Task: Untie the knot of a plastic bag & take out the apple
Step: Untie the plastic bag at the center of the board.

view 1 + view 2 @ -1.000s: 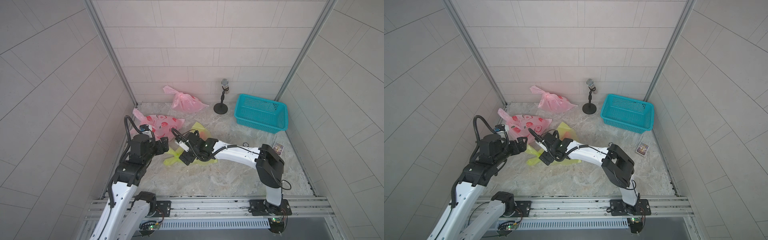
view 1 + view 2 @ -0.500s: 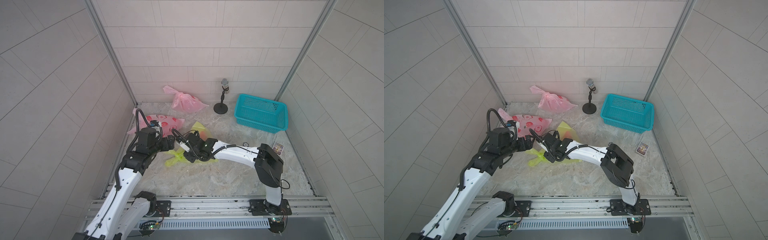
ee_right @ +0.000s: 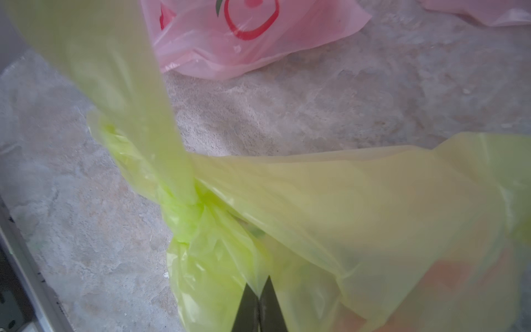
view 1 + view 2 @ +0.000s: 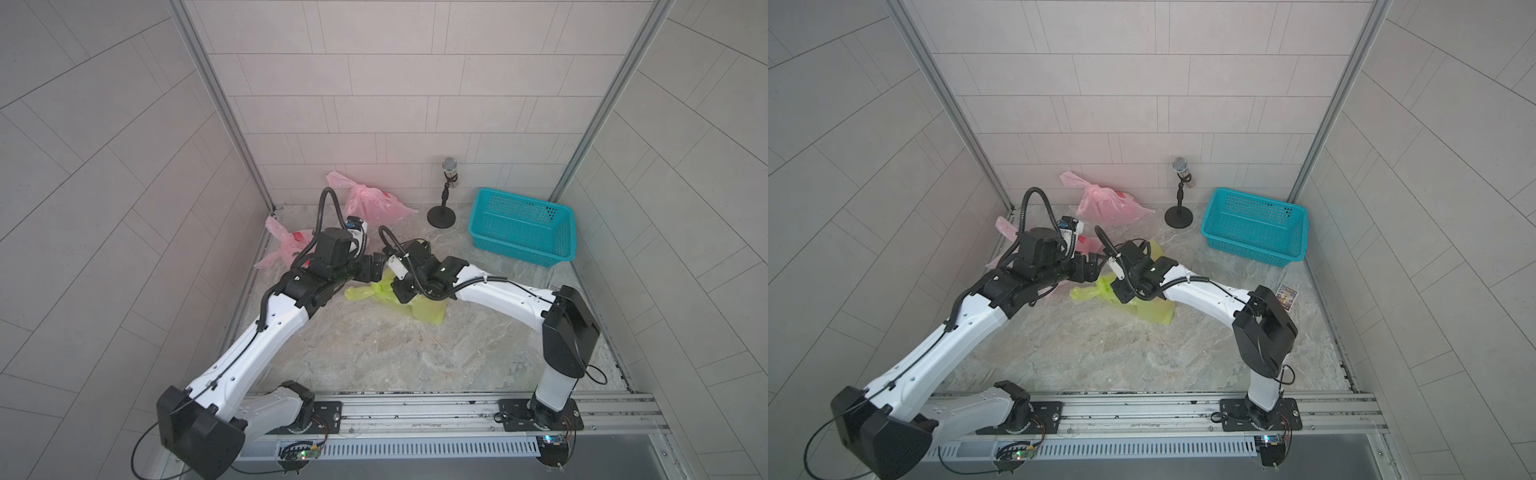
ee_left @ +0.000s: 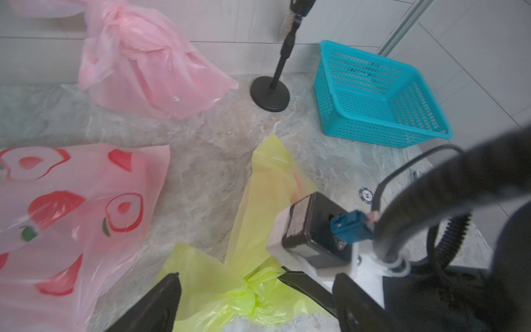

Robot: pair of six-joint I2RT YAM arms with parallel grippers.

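Zero gap: right claw [image 3: 258, 283] pinches bag [image 3: 344, 201] beside knot [image 3: 184, 212].

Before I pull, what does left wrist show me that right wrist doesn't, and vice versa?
Left wrist only: the teal basket, the microphone stand, and the left claw, open. Right wrist only: the right claw shut on the yellow bag, on film near the knot. Both: the knot, the apple-print pink bag and the marble tabletop.
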